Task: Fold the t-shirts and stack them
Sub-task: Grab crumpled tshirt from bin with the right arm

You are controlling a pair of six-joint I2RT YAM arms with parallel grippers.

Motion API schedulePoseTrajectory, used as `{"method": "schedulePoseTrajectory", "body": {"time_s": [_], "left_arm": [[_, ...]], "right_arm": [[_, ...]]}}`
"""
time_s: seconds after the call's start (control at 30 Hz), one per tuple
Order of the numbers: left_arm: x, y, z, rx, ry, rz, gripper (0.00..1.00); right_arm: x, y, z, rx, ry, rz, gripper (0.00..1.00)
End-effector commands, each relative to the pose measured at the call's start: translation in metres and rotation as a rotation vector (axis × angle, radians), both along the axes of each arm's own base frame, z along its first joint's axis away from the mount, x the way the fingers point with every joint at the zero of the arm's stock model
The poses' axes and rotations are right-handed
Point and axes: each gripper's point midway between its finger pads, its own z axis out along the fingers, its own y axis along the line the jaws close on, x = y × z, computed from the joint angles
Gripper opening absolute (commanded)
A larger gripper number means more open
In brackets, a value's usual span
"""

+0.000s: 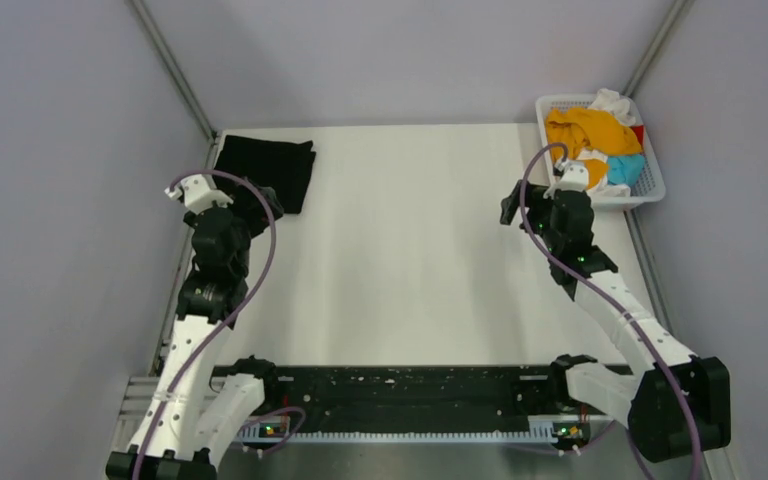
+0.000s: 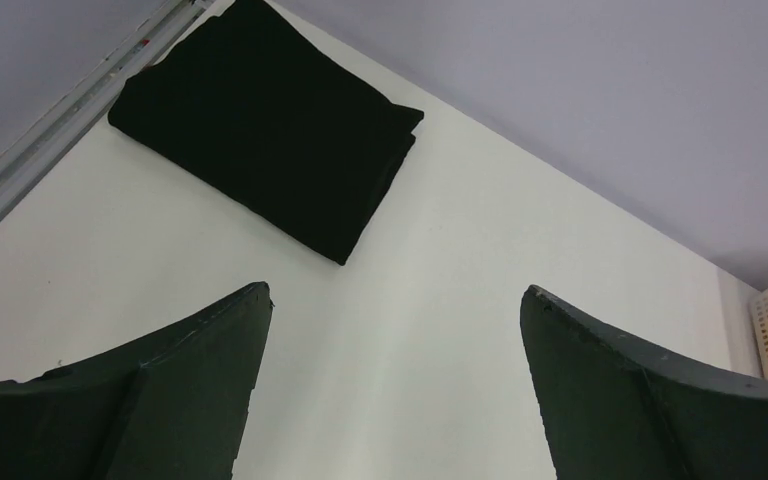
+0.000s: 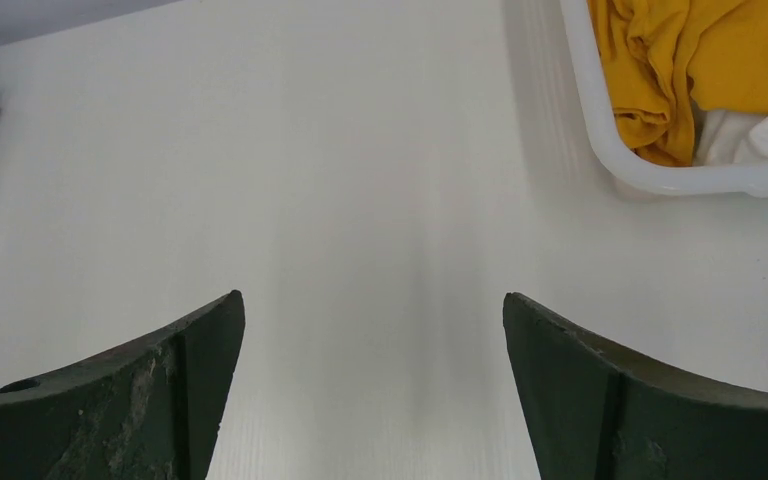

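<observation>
White table [image 1: 410, 250] between grey walls, metal rails along both sides. At the far left corner, black shirt [image 1: 265, 172]: folded into a neat rectangle, flat on the table, close beside the left rail. Counts, by the look of it, as the first piece done and the base of the stack. Just short of it, left gripper [image 2: 395, 292]: fingers spread wide, nothing between them. Hangs over the table with the black shirt ahead and apart. Further right, right gripper [image 3: 372, 297]: likewise spread wide and holding nothing. Hovers above the table just left of the basket [image 1: 650, 190]. At the far right corner, that basket, with the other four heaped inside, crumpled and unfolded: yellow shirt [image 1: 590, 128] on top and widest in view, white shirt [image 1: 615, 102] at the far rim, blue shirt [image 1: 625, 165] toward the near side, red shirt [image 1: 639, 133] only a sliver by the right wall. Progress, as a judgement: one of five folded and placed, four left to lift out, spread, fold and lay on the black shirt. Likely next pick: the yellow shirt, topmost and within reach of the right gripper.
</observation>
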Motion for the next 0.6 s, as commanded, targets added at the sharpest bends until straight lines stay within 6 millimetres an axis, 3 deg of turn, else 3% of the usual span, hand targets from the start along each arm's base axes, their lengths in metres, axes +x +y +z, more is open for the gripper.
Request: {"method": "schedulePoseTrajectory", "body": {"time_s": [0.0, 0.13, 0.27, 0.37, 0.57], "left_arm": [[0.0, 0.002, 0.003, -0.027, -0.019, 0.02, 0.99], [-0.002, 0.011, 0.004, -0.036, -0.034, 0.073, 0.99], [0.003, 0.02, 0.006, -0.024, -0.047, 0.127, 0.99], [0.013, 0.015, 0.007, 0.006, -0.025, 0.097, 0.99], [0.031, 0.01, -0.002, 0.065, 0.063, 0.053, 0.99]], "right_arm": [[0.021, 0.003, 0.039, 0.004, -0.096, 0.004, 0.99], [0.034, -0.008, 0.048, -0.021, -0.102, -0.064, 0.99], [0.053, -0.034, 0.051, -0.101, -0.05, -0.212, 0.99], [0.069, -0.053, 0.053, -0.18, -0.002, -0.319, 0.99], [0.119, -0.091, 0.054, -0.22, 0.105, -0.432, 0.99]]}}
